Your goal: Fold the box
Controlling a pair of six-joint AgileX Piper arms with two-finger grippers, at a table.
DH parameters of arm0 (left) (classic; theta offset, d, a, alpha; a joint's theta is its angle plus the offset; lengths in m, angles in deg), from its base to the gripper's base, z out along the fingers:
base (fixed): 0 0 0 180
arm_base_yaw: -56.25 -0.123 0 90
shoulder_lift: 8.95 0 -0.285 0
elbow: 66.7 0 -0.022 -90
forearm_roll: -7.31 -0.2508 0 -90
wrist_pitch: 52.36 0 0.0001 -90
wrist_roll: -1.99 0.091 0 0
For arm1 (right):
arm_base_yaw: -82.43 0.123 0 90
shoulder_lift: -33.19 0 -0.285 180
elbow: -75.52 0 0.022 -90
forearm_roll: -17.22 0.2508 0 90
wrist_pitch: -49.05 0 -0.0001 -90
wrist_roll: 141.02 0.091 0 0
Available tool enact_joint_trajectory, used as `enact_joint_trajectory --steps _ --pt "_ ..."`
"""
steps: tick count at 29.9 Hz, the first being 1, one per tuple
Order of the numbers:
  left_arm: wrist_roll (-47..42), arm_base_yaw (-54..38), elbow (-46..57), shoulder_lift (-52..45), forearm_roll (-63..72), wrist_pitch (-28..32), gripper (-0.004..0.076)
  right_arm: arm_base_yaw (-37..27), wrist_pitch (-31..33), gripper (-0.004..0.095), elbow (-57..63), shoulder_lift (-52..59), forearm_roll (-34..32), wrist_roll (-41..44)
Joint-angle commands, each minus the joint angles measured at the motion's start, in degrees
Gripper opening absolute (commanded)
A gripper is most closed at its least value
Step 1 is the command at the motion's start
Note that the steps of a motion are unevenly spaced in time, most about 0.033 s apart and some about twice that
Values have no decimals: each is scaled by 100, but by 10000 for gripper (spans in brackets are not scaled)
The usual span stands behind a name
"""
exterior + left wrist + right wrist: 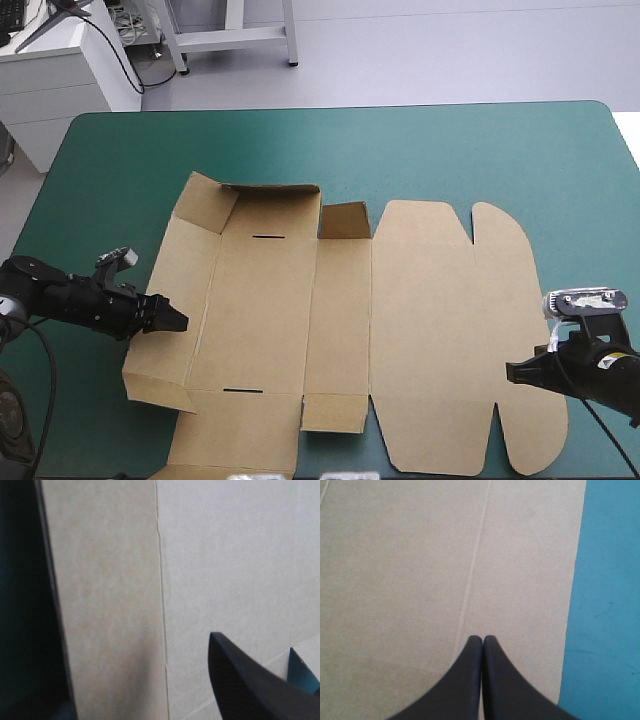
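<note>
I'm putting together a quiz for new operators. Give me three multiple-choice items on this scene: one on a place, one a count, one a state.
1. Which part of the box is the right gripper over? A left wall; B right panel; C middle crease.
2. Thin dark slots in the box: A two; B four; C none.
3. The right gripper's fingers: A wide apart; B shut together; C gripping cloth.
B: board under its tips, teal-green cover beside. A: one far, one near. B: they meet in one arch.
</note>
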Motion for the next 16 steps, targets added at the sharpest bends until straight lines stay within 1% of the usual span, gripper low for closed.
enact_joint_trajectory --steps 1,5,9,13,16 --pt "-94 34 -106 -152 273 -381 399 4 -195 -19 -135 -4 104 -93" --pt "-155 34 -106 -152 273 -391 398 4 -195 -19 -135 -4 104 -93" --pt "-155 129 -106 -152 253 -406 372 4 -195 -19 -135 -4 104 -93" --pt "-155 364 -106 -138 223 -276 337 4 -195 -19 -135 -4 104 -93" --pt "-155 421 -106 -138 223 -229 294 4 -195 -19 -135 -4 104 -93"
